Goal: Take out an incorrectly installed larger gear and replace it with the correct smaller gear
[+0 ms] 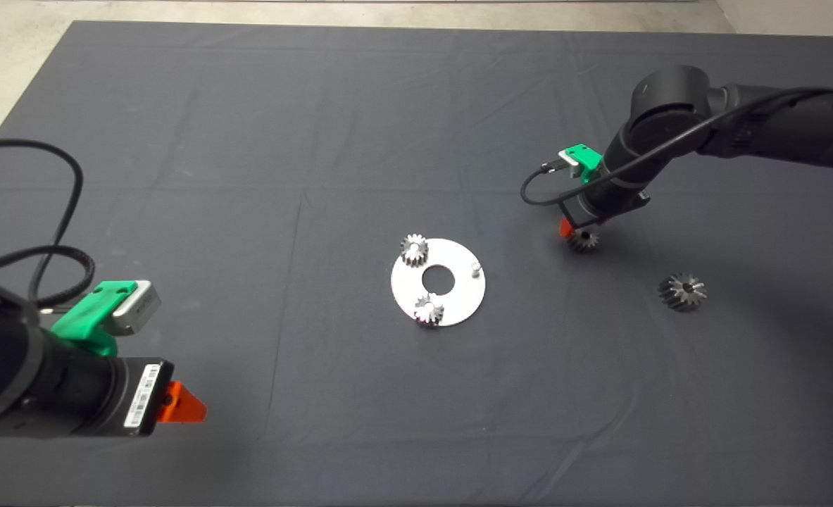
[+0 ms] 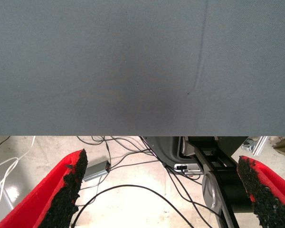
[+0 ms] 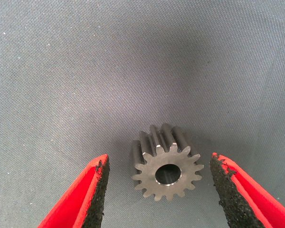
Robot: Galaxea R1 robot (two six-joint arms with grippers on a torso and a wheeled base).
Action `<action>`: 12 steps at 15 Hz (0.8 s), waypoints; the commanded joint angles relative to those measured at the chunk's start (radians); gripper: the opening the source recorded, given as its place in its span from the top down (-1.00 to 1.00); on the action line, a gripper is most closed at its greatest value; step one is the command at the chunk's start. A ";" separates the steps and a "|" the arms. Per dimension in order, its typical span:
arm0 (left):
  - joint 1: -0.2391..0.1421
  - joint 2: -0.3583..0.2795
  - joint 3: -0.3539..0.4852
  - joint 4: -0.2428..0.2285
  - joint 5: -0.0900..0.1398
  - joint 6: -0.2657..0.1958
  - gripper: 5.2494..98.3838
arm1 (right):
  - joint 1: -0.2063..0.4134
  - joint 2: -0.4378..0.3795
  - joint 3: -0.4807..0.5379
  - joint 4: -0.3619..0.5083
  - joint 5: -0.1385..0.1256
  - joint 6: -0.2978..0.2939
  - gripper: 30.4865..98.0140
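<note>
Pick-up of the small gear point(image 3: 166, 164) is in hand: right pincer point(image 3: 159, 190) is spread, straddling it on the desk point(image 1: 247, 141), right of the plate point(image 1: 458, 299). Big gear point(image 1: 681, 291) lies off further right. Next: close, lift, seat on the bare pin point(image 1: 476, 267). Left pincer point(image 2: 164, 190) is parked near-left, spread.

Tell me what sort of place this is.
Probably a robotics lab bench: a dark mat bearing a metal disc with pegs, loose gears like the smaller gear, and cables strewn across the floor beyond.
</note>
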 commanded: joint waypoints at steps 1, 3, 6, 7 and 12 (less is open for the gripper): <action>-0.005 -0.001 0.011 0.008 0.065 -0.005 -0.59 | 0.022 0.000 0.005 -0.024 -0.001 0.006 0.24; -0.005 0.002 0.010 0.008 0.065 -0.005 -0.59 | 0.021 0.000 0.002 -0.024 -0.001 0.004 0.24; -0.005 0.002 0.011 0.008 0.065 -0.005 -0.59 | 0.018 -0.007 -0.003 -0.025 0.001 -0.001 0.24; -0.005 0.002 0.010 0.008 0.065 -0.005 -0.59 | 0.018 -0.007 -0.003 -0.025 0.001 -0.002 0.24; -0.005 0.002 0.010 0.008 0.065 -0.005 -0.59 | 0.013 -0.011 -0.025 -0.051 0.004 -0.001 0.24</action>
